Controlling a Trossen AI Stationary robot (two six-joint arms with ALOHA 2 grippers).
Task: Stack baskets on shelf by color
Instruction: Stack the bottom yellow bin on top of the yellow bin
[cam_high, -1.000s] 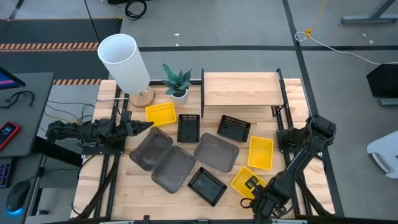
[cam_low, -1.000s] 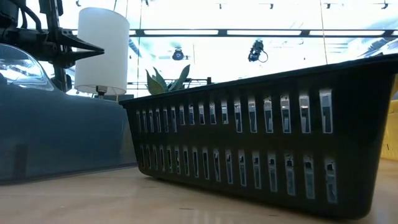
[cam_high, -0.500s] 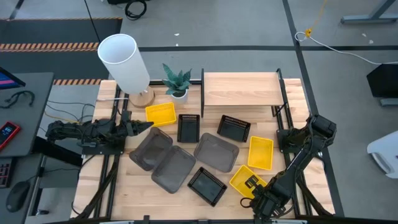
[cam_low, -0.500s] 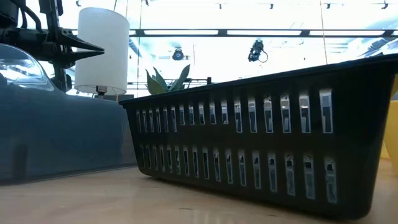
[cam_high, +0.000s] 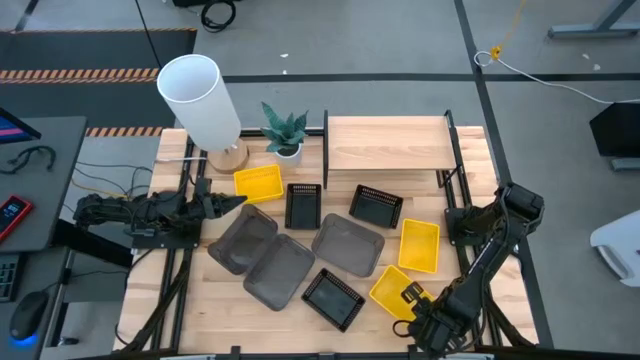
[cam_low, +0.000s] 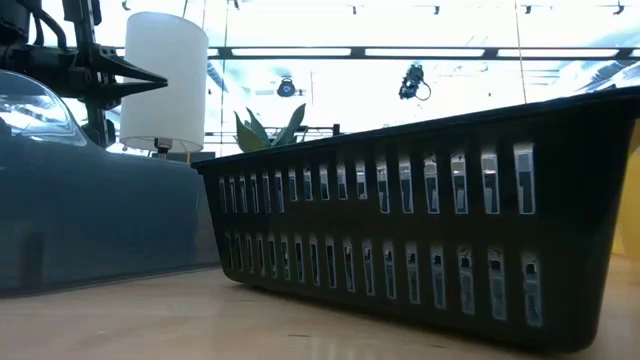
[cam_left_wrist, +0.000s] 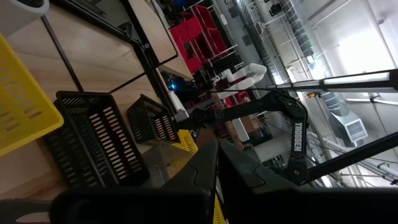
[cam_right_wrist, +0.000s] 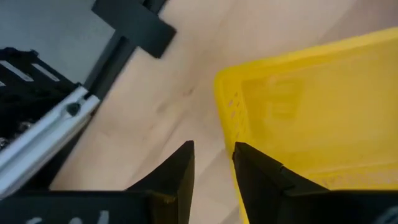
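Observation:
Three yellow baskets lie on the table: one at the far left (cam_high: 258, 182), one at the right (cam_high: 419, 245) and one near the front (cam_high: 388, 287). Black mesh baskets (cam_high: 303, 205) (cam_high: 377, 206) (cam_high: 333, 298) and grey baskets (cam_high: 242, 240) (cam_high: 281, 270) (cam_high: 348, 245) lie between them. The shelf (cam_high: 388, 143) stands at the far side with nothing on it. My right gripper (cam_high: 411, 294) points down, open, at the front yellow basket's near end (cam_right_wrist: 298, 106). My left gripper (cam_high: 236, 203) is shut and level at the table's left. My right gripper comes from above at the front yellow basket's end wall (cam_right_wrist: 227, 127), near a corner. One finger (cam_right_wrist: 181, 171) stands outside the wall and the other (cam_right_wrist: 264, 177) over the inside. I cannot tell whether either touches the wall. The basket rests flat on the table.
A white lamp (cam_high: 200, 95) and a potted plant (cam_high: 286, 131) stand at the far left. Black frame rails (cam_right_wrist: 74, 109) run along the table's near right corner. In the low view a black mesh basket (cam_low: 420, 230) and a grey basket (cam_low: 90, 220) fill the front.

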